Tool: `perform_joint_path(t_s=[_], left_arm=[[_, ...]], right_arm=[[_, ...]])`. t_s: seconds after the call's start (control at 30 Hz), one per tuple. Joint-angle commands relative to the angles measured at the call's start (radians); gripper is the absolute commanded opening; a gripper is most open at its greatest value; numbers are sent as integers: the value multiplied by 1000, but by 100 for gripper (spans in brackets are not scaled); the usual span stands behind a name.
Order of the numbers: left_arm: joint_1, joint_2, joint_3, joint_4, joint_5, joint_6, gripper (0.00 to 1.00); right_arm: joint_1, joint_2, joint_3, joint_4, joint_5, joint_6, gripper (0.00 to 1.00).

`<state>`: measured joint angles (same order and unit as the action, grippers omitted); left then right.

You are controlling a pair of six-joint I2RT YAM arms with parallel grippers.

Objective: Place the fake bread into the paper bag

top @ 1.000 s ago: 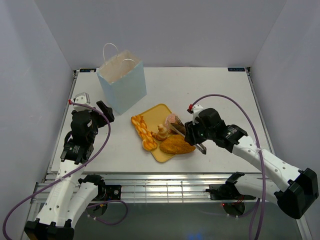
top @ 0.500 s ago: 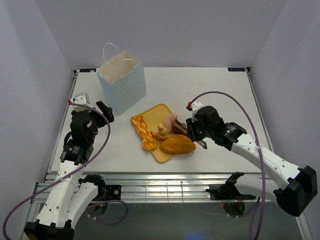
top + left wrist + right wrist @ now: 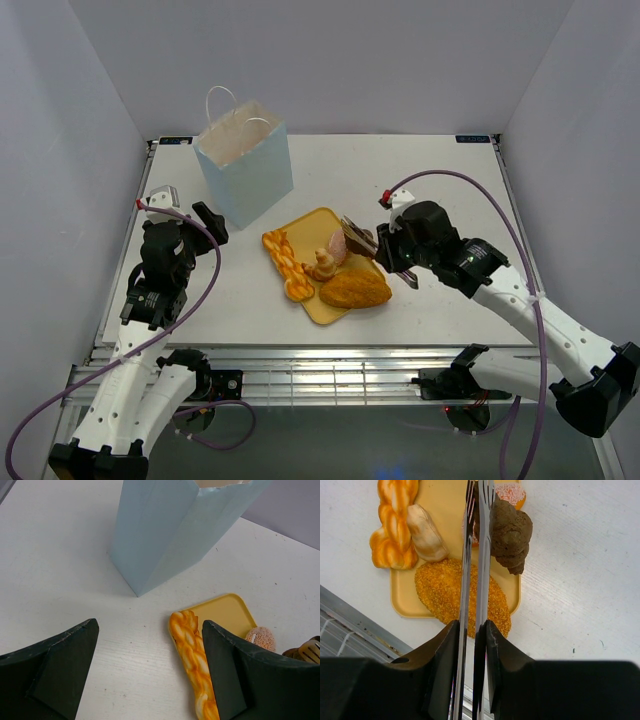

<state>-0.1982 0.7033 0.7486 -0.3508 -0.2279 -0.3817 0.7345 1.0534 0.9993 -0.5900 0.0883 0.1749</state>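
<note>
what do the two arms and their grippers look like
The left arm and right arm both have white lower links and black upper housings, with a purple cable looping along each. The left gripper and right gripper have broad matte black fingers.

One pale blue upright paper bag (image 3: 245,175), with two white cord loop handles (image 3: 222,97). One flat yellow plastic tray (image 3: 312,224). Five toy bread pieces (image 3: 460,595) counted: one orange plaited braid (image 3: 283,257), one pale cream bun (image 3: 322,265), one golden crumbed oval loaf (image 3: 355,290), one dark brown knobbly roll (image 3: 510,532), one pink-sprinkled piece (image 3: 509,492). One pair of long metal tongs (image 3: 467,555). Two white-and-black robot arms: one left arm (image 3: 150,290), one right arm (image 3: 505,285)
</note>
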Motion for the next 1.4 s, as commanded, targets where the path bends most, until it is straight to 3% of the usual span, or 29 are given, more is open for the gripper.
perform_joint_path(t_s=[0.0, 0.4, 0.6, 1.0, 1.37], left_arm=[[3, -10, 8, 9, 7, 6, 95], [3, -14, 8, 9, 12, 3, 95], [5, -11, 8, 9, 18, 1, 95], [5, -4, 6, 10, 28, 0, 95], [5, -2, 5, 13, 38, -2, 95]], right_arm=[[5, -35, 90, 2, 16, -2, 24], [5, 63, 297, 24, -67, 5, 24], [5, 202, 521, 82, -154, 15, 25], [5, 471, 981, 111, -176, 47, 25], [5, 608, 1138, 197, -145, 28, 25]])
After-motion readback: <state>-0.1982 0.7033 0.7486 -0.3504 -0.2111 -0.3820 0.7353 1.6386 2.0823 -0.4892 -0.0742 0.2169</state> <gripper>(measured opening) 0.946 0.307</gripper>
